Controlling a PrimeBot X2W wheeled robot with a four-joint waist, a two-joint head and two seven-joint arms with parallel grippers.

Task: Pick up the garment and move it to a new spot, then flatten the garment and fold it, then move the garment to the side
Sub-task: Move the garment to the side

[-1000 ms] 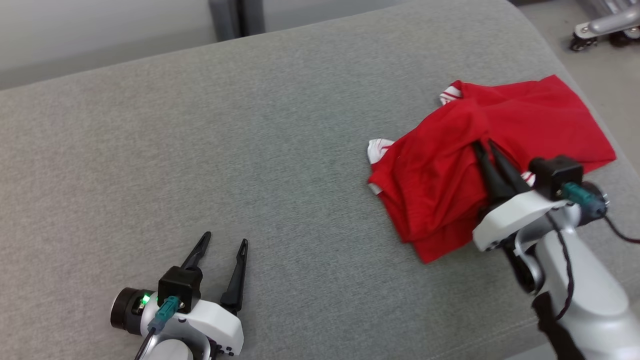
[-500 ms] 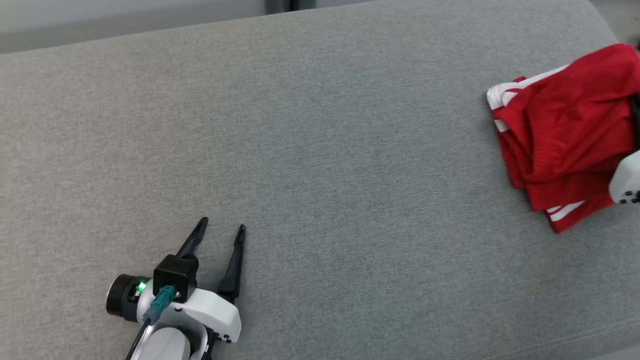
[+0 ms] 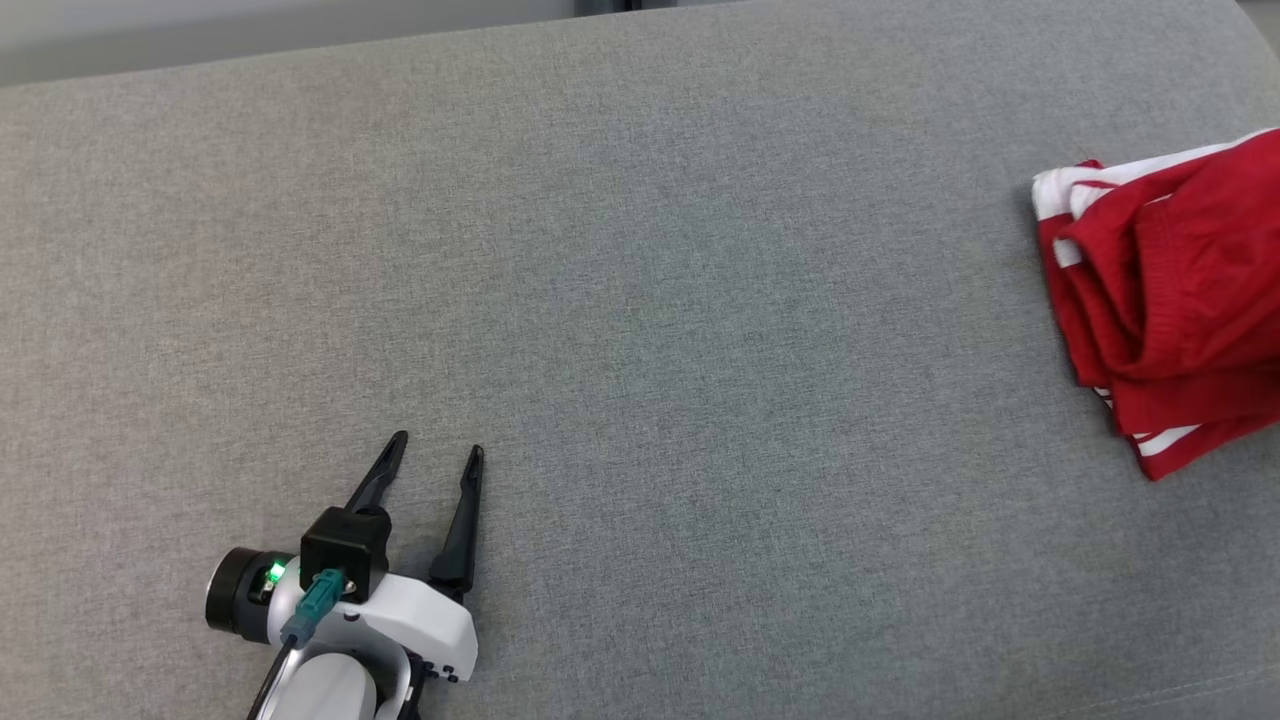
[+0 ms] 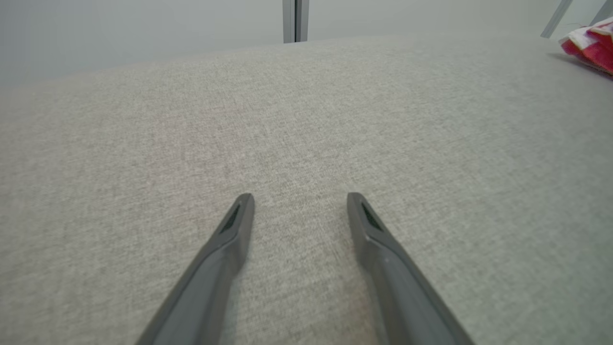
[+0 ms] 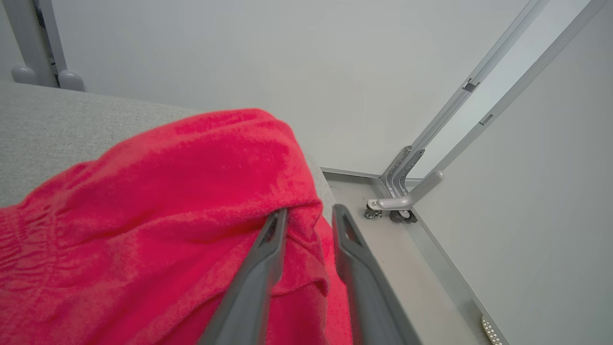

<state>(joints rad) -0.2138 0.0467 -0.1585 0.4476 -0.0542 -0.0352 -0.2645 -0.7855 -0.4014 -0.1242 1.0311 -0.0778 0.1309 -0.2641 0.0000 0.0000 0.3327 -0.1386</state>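
One red garment (image 3: 1180,290) on grey cushion (image 3: 700,250)

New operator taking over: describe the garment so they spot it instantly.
Look at the grey cushion. At its right edge lies the garment, a folded bundle. It is bright red with white stripes, unlike the grey fabric around it.

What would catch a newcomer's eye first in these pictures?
The folded red garment with white stripes stands out at the right edge of the wide grey fabric surface. A fold of it lies between the right gripper's fingers, while the left gripper stands open at the lower left.
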